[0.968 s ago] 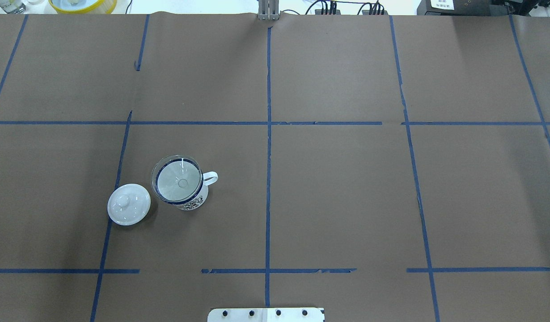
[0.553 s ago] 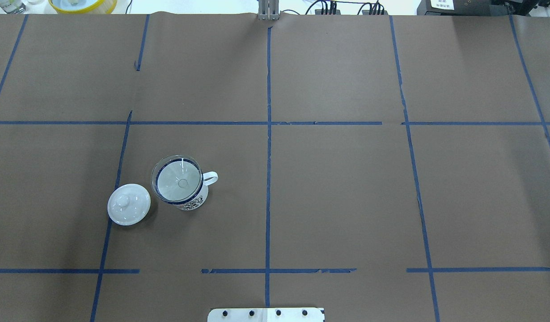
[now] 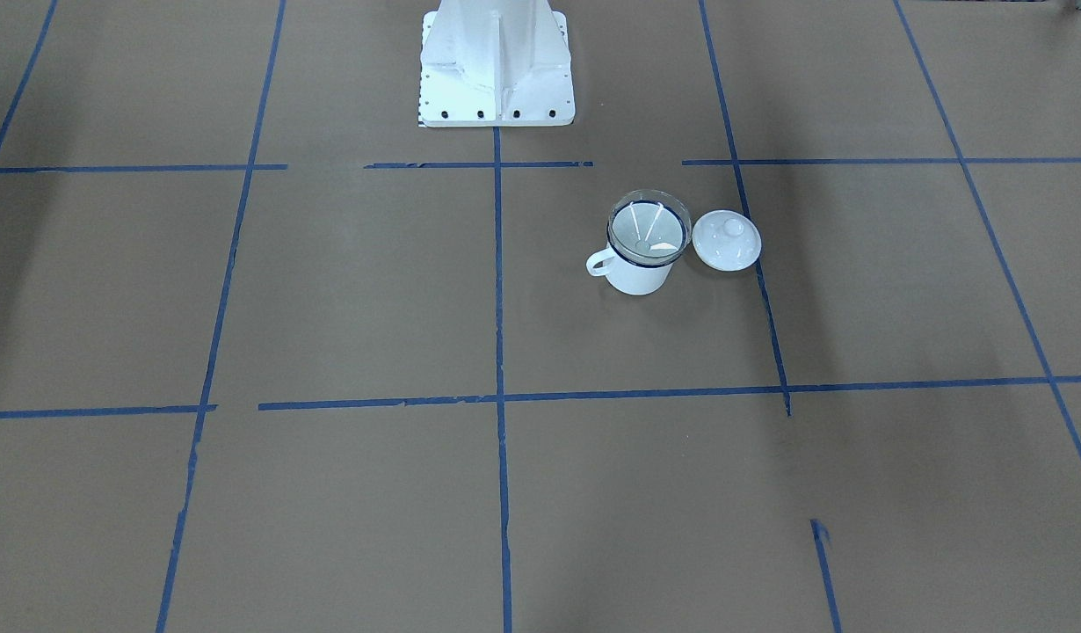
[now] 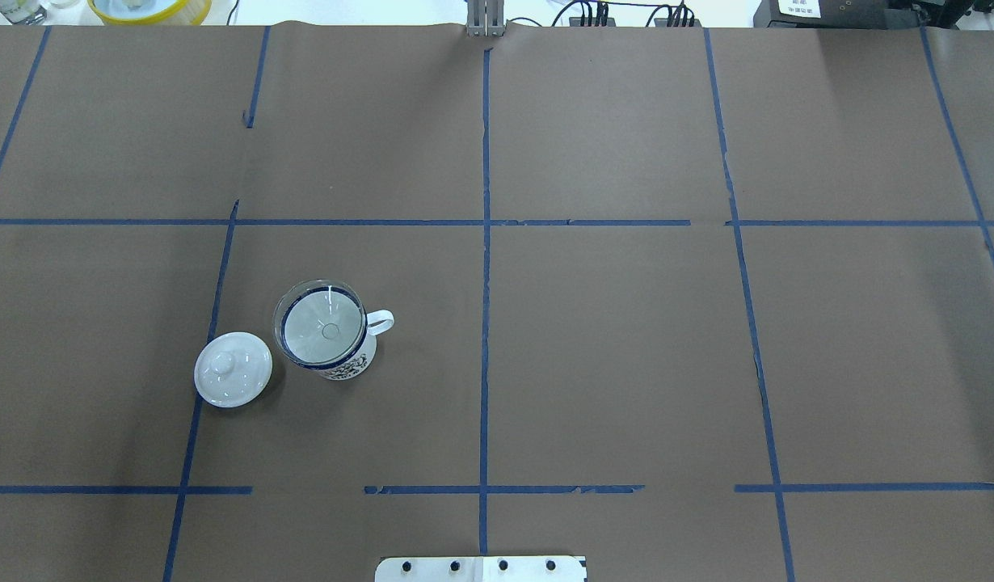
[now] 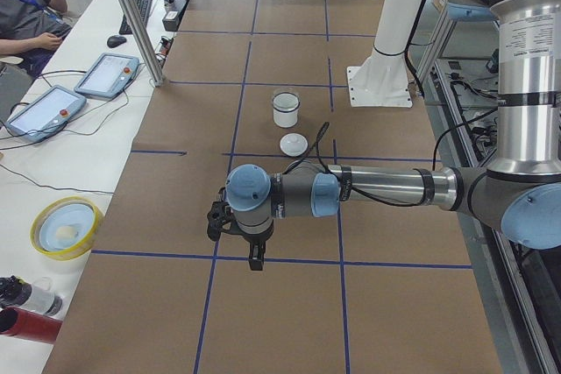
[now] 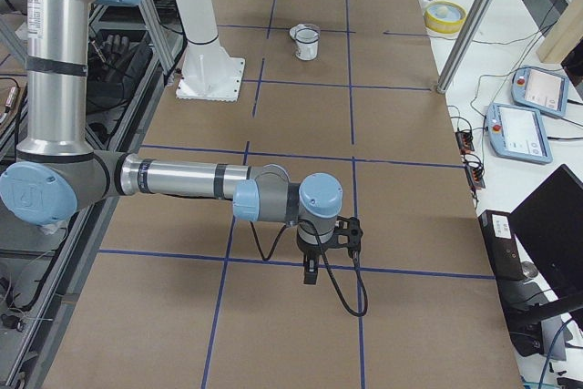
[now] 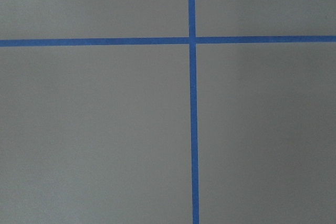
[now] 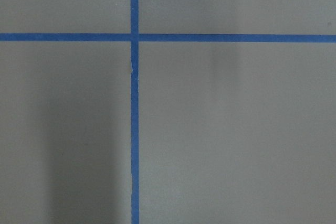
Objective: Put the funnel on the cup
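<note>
The clear funnel [image 4: 323, 323] sits mouth-up in the white cup [image 4: 347, 364], whose dark blue rim rings it and whose handle points toward the table's middle. The same pair shows in the front view as the funnel [image 3: 648, 230] resting in the cup [image 3: 637, 277]. Neither arm is over them. My left gripper [image 5: 254, 256] hangs high over bare brown paper, far from the cup [image 5: 286, 111]. My right gripper [image 6: 310, 271] hangs likewise at the opposite end. Both show only in the side views, so I cannot tell if they are open or shut. The wrist views hold only paper and blue tape.
A round white knobbed lid [image 4: 233, 369] lies beside the cup on its left. The robot's white base [image 3: 495, 61] stands at the near edge. A yellow bowl [image 5: 66, 227], tablets [image 5: 105, 74], a metal post [image 5: 131, 15] and a seated person [image 5: 26, 6] are beyond the far edge.
</note>
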